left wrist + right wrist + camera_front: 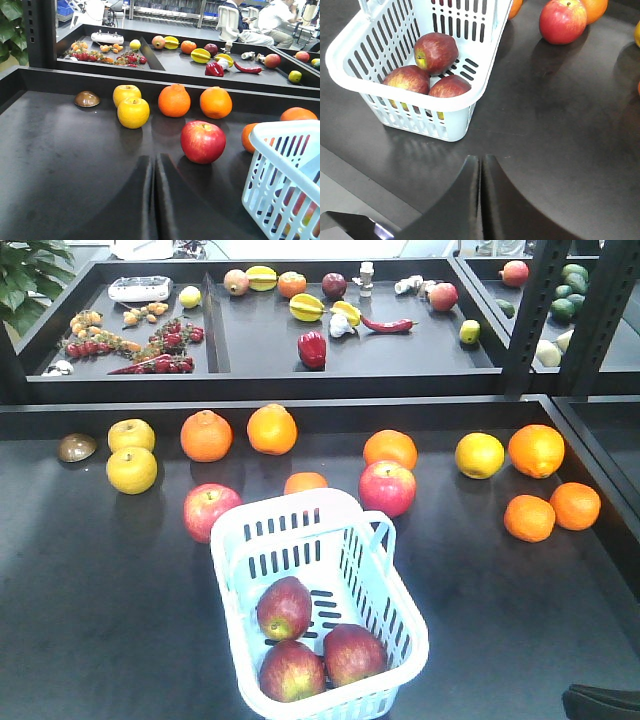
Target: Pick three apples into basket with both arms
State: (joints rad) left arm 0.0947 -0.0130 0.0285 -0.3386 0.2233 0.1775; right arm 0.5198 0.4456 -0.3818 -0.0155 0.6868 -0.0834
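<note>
- Left end effector: two dark fingers pressed together, nothing between them, low over the bare desk. Basket off to its right, a red-pink fruit just ahead and right, apart from the tips.
- Right end effector: fingers pressed together, nothing held. Basket ahead and to its left, not touching.
- In the front view only a dark piece of arm shows at the bottom right corner, cut off by the edge.
- Basket: pale blue-white slotted plastic, near the front of the desk, turned at an angle. Handle lies folded against the far rim.
- Three apples inside, deep red with yellow-green streaks: two side by side at the near end, touching, the third just behind them. All on the basket floor.
- In the left wrist view the basket is cut off at the right edge; apples only glimpsed through the slots.
- Behind the basket: a second red-pink fruit at its far right corner; an orange partly hidden by the far rim.
- Further back, a row of oranges, two yellow apples touching, and a brown dome-shaped thing at far left, hard to name.
- Right side: a yellow citrus and three more oranges, well apart from the basket.
- Beyond a raised divider, a rear tray with a red bell pepper, a red chili, starfruit and small mixed items too small to name.
</note>
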